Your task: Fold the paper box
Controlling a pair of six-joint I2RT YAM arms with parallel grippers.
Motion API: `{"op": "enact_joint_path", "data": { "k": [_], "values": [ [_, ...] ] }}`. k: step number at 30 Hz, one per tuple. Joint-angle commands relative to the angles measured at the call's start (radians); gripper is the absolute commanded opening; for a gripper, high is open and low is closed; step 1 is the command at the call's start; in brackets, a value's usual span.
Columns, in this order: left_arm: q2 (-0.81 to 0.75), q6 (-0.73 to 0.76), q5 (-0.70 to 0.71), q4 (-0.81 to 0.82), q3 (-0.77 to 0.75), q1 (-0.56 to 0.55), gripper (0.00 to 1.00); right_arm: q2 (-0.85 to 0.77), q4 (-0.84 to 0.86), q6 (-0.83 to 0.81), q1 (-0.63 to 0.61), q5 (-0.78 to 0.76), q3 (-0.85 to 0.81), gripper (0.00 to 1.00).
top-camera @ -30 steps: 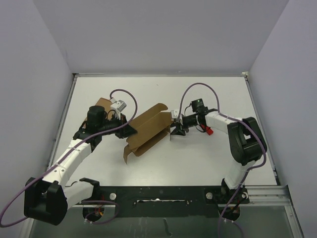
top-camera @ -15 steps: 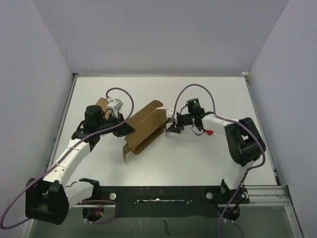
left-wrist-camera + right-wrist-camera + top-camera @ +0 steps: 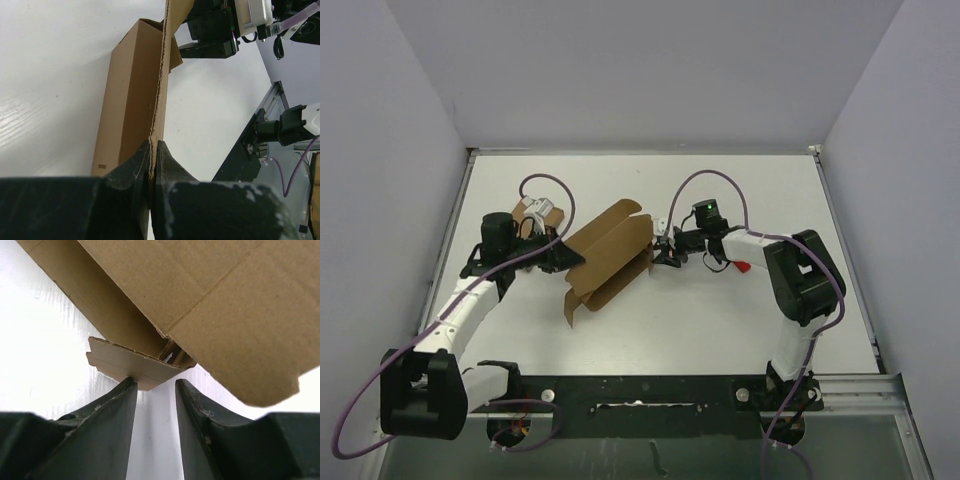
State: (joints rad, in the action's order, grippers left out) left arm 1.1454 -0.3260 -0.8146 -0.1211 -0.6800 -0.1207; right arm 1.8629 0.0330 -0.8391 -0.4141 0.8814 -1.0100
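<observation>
Box (image 3: 608, 256), plain brown corrugated cardboard part-folded into a long channel, lying at centre of table (image 3: 740, 320). Left gripper (image 3: 153, 146) pinches its thin raw-edged wall; right gripper (image 3: 155, 385), jaws narrowly parted, touches its small end flap (image 3: 131, 365).

Bright, even light; soft shadows beside the paper box (image 3: 610, 255) on the white desk (image 3: 720, 310); both wrist views soften toward the lower edge.

paper box (image 3: 608, 255) shifted left | left gripper (image 3: 569, 259) drew left | right gripper (image 3: 657, 258) followed
</observation>
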Motion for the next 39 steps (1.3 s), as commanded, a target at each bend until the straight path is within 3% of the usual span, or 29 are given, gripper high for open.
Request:
{"op": "enact_joint_path", "data": {
  "k": [1,21,24,35,37,39],
  "values": [
    [0.028,-0.052,-0.085,0.089,0.008,0.048,0.0,0.004,0.091,0.025,-0.003,0.043,-0.05,0.39],
    [0.066,-0.094,-0.143,0.132,0.016,0.091,0.0,0.068,0.265,0.154,-0.054,0.08,-0.065,0.42],
    [0.067,-0.099,-0.144,0.136,0.018,0.095,0.0,0.081,0.321,0.194,-0.083,0.021,-0.051,0.37],
    [0.053,-0.16,-0.161,0.212,0.034,0.114,0.0,0.067,0.313,0.241,-0.095,-0.065,-0.061,0.03],
    [0.038,-0.184,-0.146,0.23,0.037,0.116,0.0,0.043,0.235,0.251,-0.088,-0.088,-0.087,0.0],
    [0.014,-0.215,-0.126,0.228,0.032,0.118,0.0,0.008,0.048,0.238,-0.082,-0.106,-0.156,0.0]
  ]
}}
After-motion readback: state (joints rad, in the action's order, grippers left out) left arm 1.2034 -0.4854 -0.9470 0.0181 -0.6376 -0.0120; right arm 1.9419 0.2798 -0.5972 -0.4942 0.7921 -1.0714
